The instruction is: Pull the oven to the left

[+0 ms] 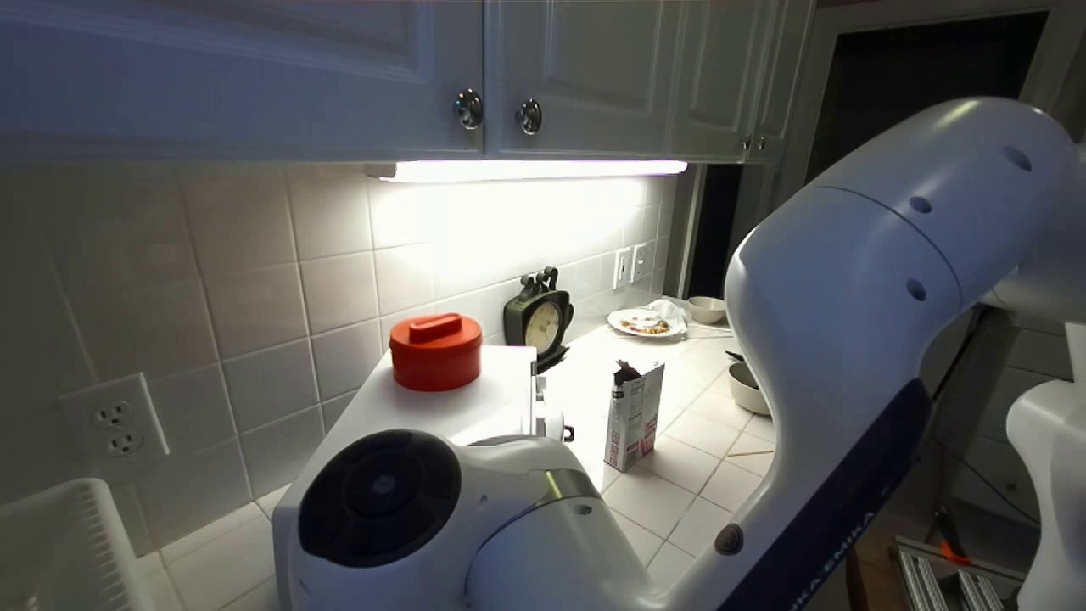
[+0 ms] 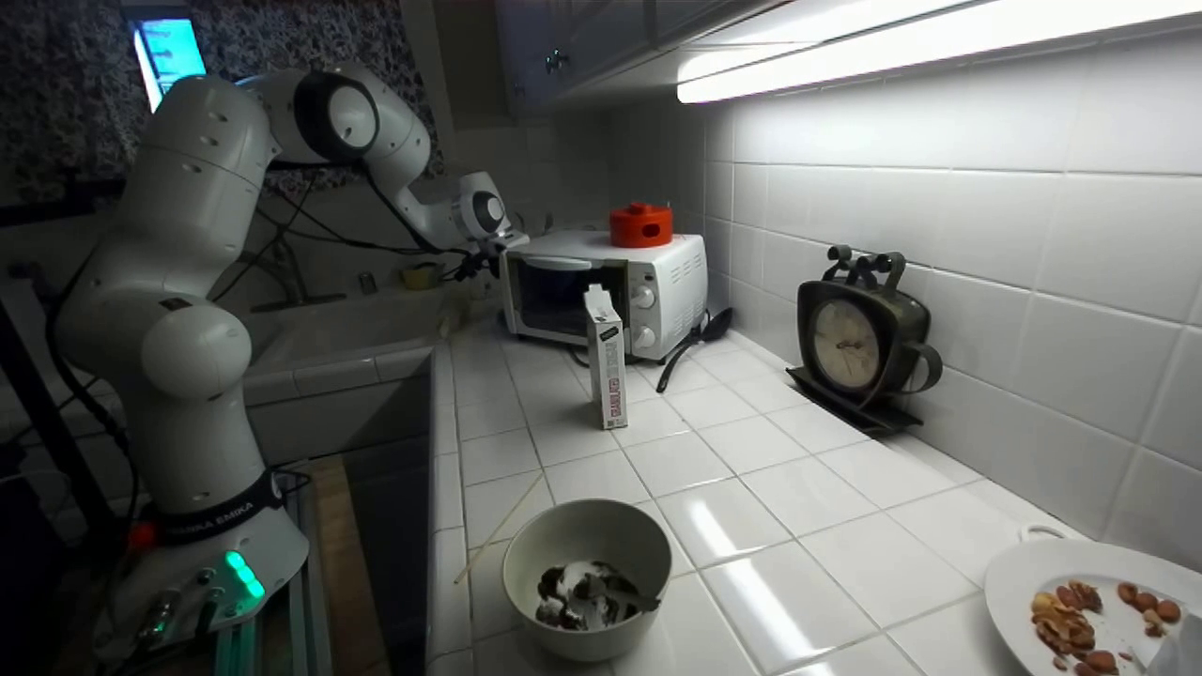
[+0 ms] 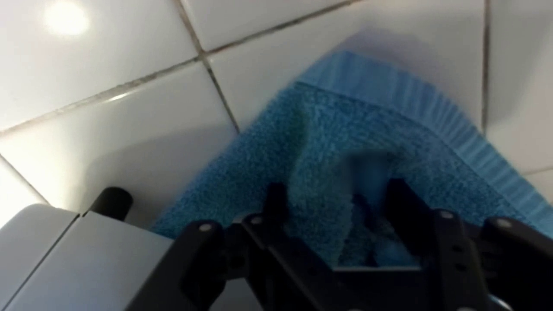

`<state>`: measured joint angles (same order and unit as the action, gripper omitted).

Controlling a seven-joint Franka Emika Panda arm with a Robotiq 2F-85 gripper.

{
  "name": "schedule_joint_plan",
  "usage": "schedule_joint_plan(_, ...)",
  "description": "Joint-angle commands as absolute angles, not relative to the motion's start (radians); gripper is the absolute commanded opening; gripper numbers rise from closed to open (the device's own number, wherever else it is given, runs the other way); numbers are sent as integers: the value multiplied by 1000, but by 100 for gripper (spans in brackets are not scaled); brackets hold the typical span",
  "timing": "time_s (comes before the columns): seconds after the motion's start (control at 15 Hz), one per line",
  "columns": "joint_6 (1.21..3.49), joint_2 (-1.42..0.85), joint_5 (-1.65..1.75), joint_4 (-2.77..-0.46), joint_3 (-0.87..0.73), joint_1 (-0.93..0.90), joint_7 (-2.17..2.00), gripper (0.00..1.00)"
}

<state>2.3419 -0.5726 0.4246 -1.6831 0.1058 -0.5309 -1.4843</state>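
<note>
In an exterior view the oven (image 2: 568,291) stands at the far part of the tiled counter (image 2: 690,469), with a red pot (image 2: 641,227) on its top. My gripper (image 3: 335,195) is just at the left side of the oven, its jaws are apart, and between them I see a blue cloth (image 3: 358,116), but I cannot tell if they touch it. Nearer than the oven stands a white carton (image 2: 608,371), and to the right a dark clock (image 2: 848,345).

White-tiled counter (image 2: 695,469) holds oven (image 2: 648,280), carton (image 2: 607,371), black utensil (image 2: 716,325), clock (image 2: 847,345), bowls (image 2: 606,530), stick (image 2: 500,528), plate (image 2: 1014,596), cloth (image 3: 332,121).
</note>
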Motion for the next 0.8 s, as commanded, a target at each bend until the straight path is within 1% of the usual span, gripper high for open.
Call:
schedule_joint_plan(0.0, 2342, -601, 424, -1642, 99, -546, -1439, 31)
schedule_joint_plan(0.13, 2337, -596, 411, -1639, 107, -546, -1412, 18)
schedule_joint_plan(0.2, 2336, -593, 400, -1637, 113, -545, -1399, 10)
schedule_joint_plan(0.27, 2334, -590, 389, -1638, 119, -546, -1385, 4)
schedule_joint_plan(0.33, 2334, -587, 375, -1639, 129, -544, -1370, 1)
schedule_joint_plan(0.4, 2335, -583, 361, -1640, 139, -542, -1357, 0)
schedule_joint_plan(0.53, 2345, -570, 318, -1649, 169, -536, -1316, 3)
schedule_joint_plan(0.73, 2358, -549, 254, -1658, 200, -532, -1261, 3)
